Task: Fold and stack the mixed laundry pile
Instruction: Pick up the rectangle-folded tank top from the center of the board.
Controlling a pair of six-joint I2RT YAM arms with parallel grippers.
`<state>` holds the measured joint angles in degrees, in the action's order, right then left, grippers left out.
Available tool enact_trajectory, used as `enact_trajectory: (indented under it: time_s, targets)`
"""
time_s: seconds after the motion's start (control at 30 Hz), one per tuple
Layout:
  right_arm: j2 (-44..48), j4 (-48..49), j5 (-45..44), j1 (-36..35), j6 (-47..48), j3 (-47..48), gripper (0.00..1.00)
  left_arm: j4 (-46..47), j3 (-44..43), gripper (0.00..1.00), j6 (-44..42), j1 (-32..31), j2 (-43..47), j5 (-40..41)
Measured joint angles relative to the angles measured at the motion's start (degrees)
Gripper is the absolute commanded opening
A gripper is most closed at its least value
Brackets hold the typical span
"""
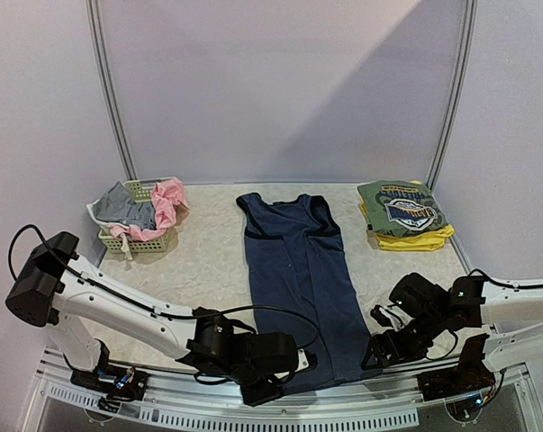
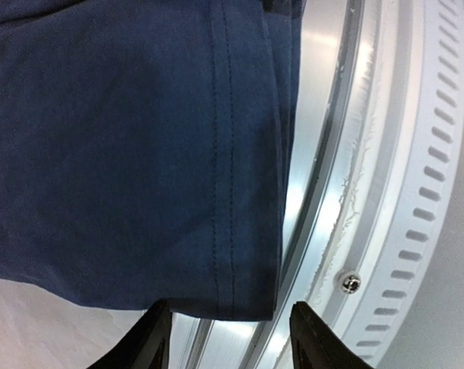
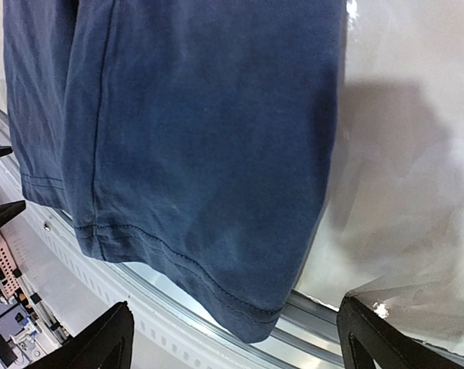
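Dress (image 1: 298, 270): centre of surface (image 1: 208, 261), lengthwise, hem overhanging near rail (image 2: 316, 154).
Basket (image 1: 140, 241): far left, loose garments (image 1: 131, 209) heaped in it.
Folded stack (image 1: 402, 214): far right.
Left hand (image 1: 294, 367): at hem's left corner.
Right hand (image 1: 376, 346): just right of hem.

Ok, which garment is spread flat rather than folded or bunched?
The navy dress, laid lengthwise in the middle, hem at the near edge. The grey and pink pieces are bunched in the basket; the green and yellow tees folded far right.
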<state>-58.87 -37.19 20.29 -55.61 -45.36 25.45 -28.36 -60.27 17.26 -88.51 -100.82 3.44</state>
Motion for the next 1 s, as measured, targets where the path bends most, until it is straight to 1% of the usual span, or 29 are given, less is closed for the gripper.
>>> enact_trajectory:
  time_s: [0.03,0.1,0.27,0.47,0.63,0.77,0.87,0.97,1.0]
  targets:
    - [0.0,0.4,0.0,0.0,-0.2,0.0,0.89,0.4,0.0,0.52,0.0,0.0,-0.3,0.0]
    - [0.0,1.2,0.0,0.0,-0.7,-0.1,0.87,0.9,0.0,0.47,-0.1,-0.1,-1.0,0.0]
    - [-0.2,2.8,0.3,0.0,-1.2,-0.8,0.86,2.2,0.0,0.22,-0.6,-0.2,-2.9,0.3]
    - [-1.2,4.0,1.5,-0.1,-1.4,-0.8,0.81,3.6,0.1,0.00,-1.3,-0.3,-3.2,1.5]
    - [-1.1,3.4,2.3,-0.2,-1.7,-0.9,0.74,4.2,0.2,0.00,-1.4,-0.3,-3.2,2.2]
    - [-0.1,2.2,2.5,-0.3,-2.0,-1.2,0.63,4.2,0.2,0.00,-1.4,-0.3,-3.2,2.4]
    - [0.4,2.0,2.8,-0.3,-2.3,-1.7,0.56,4.2,0.2,0.00,-1.4,-0.3,-3.2,2.4]
    - [0.4,1.9,2.8,-0.3,-2.3,-2.1,0.41,4.2,0.2,0.00,-1.3,-0.3,-3.2,2.6]
    - [0.4,2.1,2.8,-0.3,-2.5,-2.3,0.38,4.2,0.2,0.00,-1.3,-0.3,-3.2,2.6]
